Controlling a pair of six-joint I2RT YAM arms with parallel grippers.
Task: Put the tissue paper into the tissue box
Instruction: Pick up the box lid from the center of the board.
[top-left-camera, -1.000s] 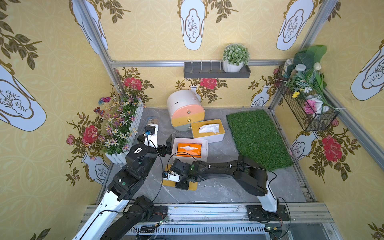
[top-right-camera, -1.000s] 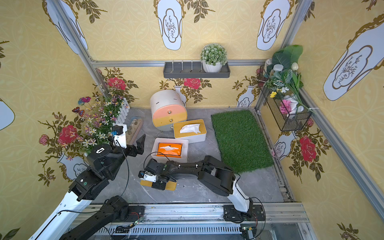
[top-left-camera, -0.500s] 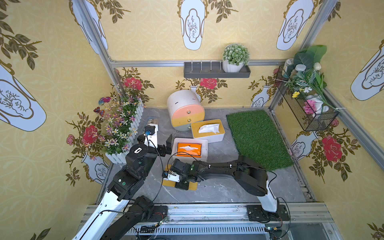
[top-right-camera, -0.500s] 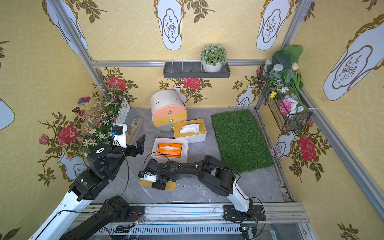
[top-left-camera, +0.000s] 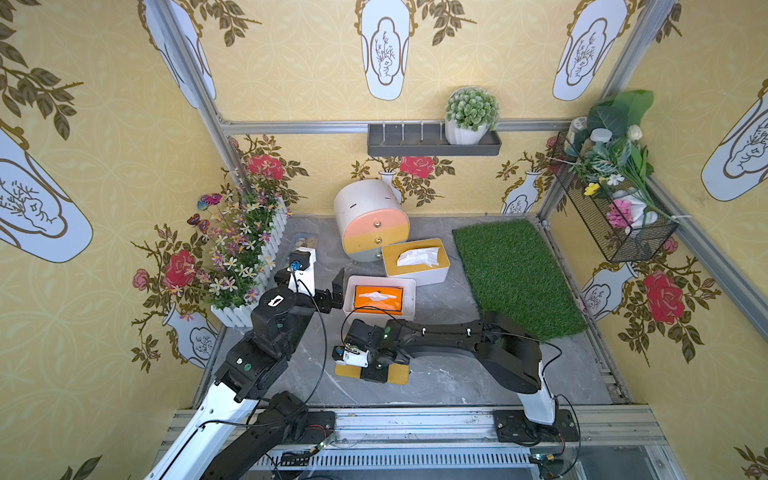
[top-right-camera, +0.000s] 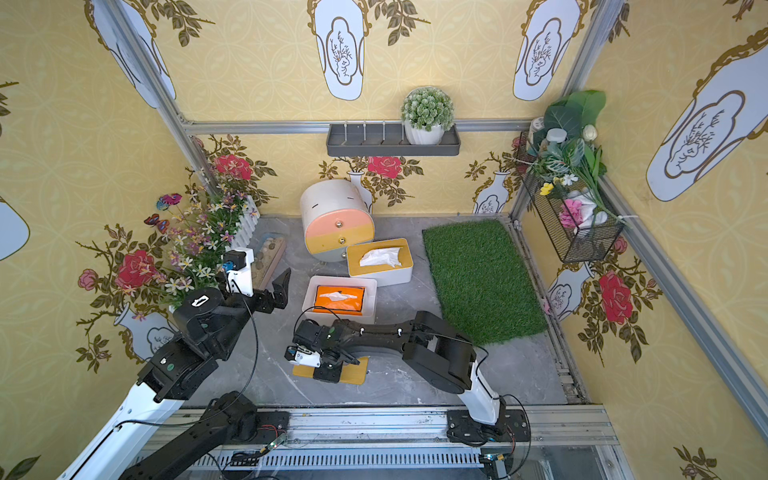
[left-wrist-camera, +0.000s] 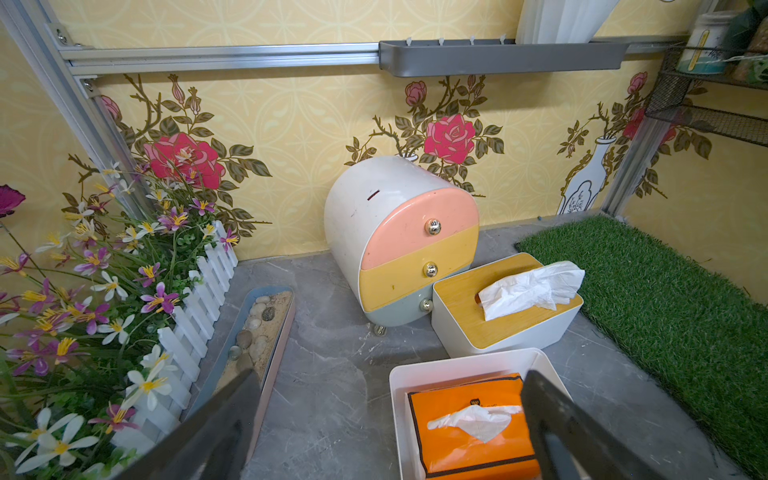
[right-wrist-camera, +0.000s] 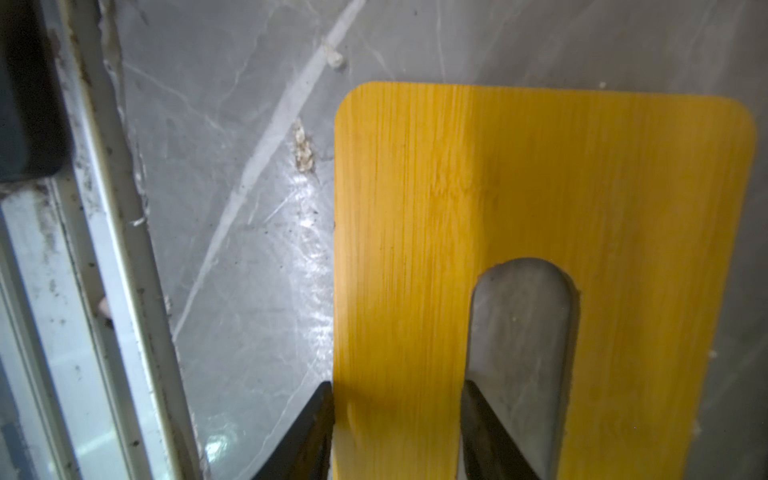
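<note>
Your left arm (top-left-camera: 266, 336) rises from its base with the elbow lifted and the wrist level. The left gripper (left-wrist-camera: 390, 376) hangs with its jaws spread wide, holding nothing. Your right arm (top-left-camera: 453, 334) lies low, stretched toward your left with the wrist bent downward. The right gripper (right-wrist-camera: 397, 384) has its fingers pressed against either side of a strip of the wooden lid (right-wrist-camera: 540, 166).

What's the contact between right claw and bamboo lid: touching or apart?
Touching. Right wrist view: the right claw pinches the bamboo lid, one finger at its edge, one in its slot.
</note>
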